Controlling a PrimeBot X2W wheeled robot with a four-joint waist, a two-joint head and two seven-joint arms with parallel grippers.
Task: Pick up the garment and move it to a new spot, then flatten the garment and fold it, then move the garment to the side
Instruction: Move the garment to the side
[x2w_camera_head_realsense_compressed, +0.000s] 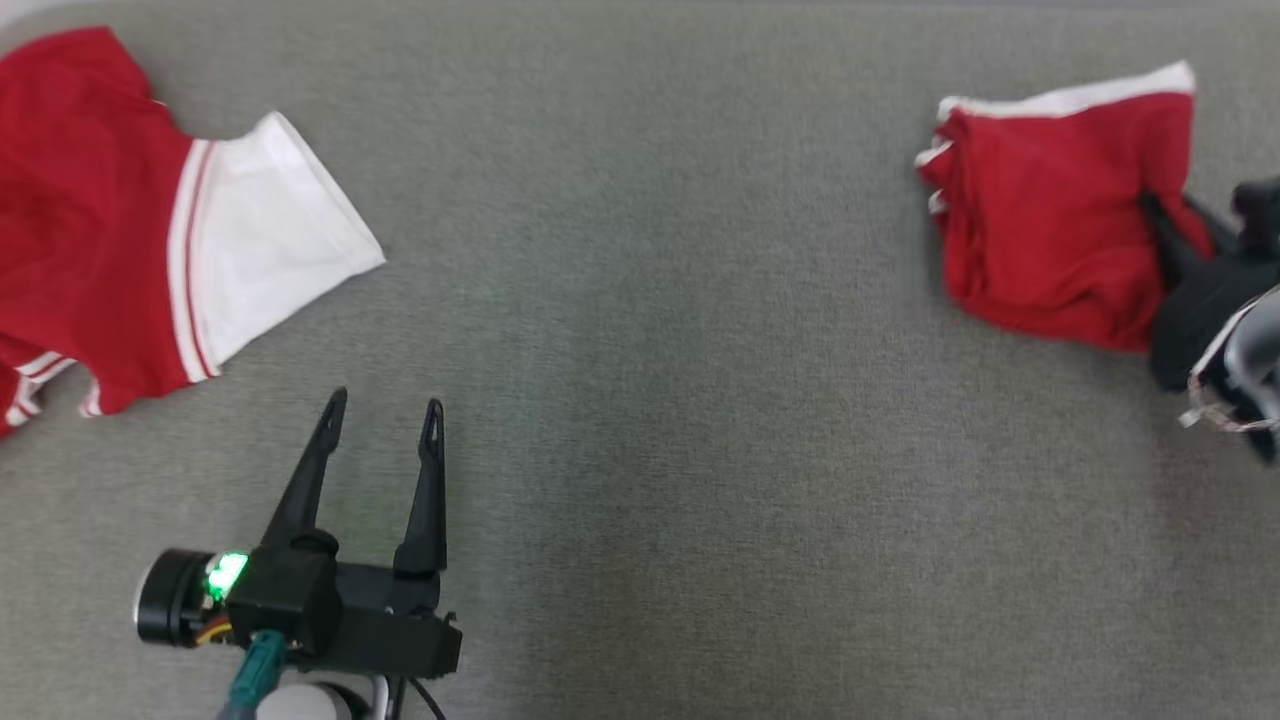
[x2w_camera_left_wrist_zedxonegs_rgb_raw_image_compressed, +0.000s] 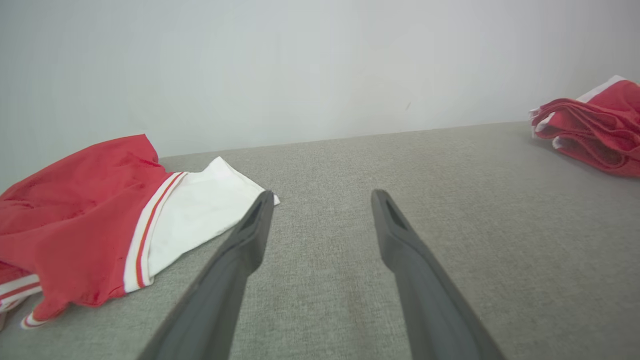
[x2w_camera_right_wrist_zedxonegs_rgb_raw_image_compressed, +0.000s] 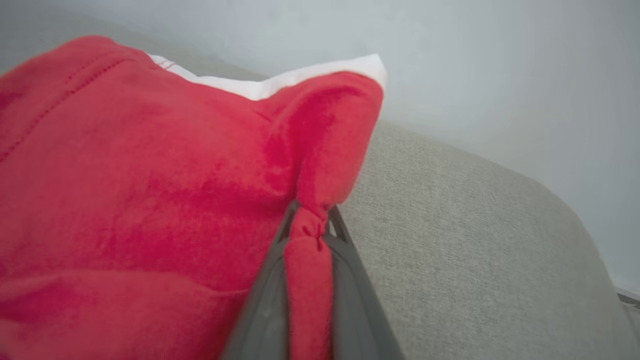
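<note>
A folded red garment (x2w_camera_head_realsense_compressed: 1050, 220) with a white edge lies at the far right of the grey cloth surface (x2w_camera_head_realsense_compressed: 650, 400). My right gripper (x2w_camera_head_realsense_compressed: 1170, 215) is shut on its right-hand edge. In the right wrist view a bunched red fold of the garment (x2w_camera_right_wrist_zedxonegs_rgb_raw_image_compressed: 150, 190) is pinched between the two dark fingers of that gripper (x2w_camera_right_wrist_zedxonegs_rgb_raw_image_compressed: 310, 220). The left wrist view has the same garment (x2w_camera_left_wrist_zedxonegs_rgb_raw_image_compressed: 595, 130) at its far right. Low on the left, my left gripper (x2w_camera_head_realsense_compressed: 385, 402) stands open above the bare surface with nothing between its fingers (x2w_camera_left_wrist_zedxonegs_rgb_raw_image_compressed: 322, 197).
A second red garment (x2w_camera_head_realsense_compressed: 100, 230) with a white, red-striped sleeve lies spread at the far left, just beyond the left fingertips (x2w_camera_left_wrist_zedxonegs_rgb_raw_image_compressed: 90, 220). A pale wall (x2w_camera_left_wrist_zedxonegs_rgb_raw_image_compressed: 320, 65) rises behind the surface. The surface's rounded edge (x2w_camera_right_wrist_zedxonegs_rgb_raw_image_compressed: 575, 215) is close to the right of the right gripper.
</note>
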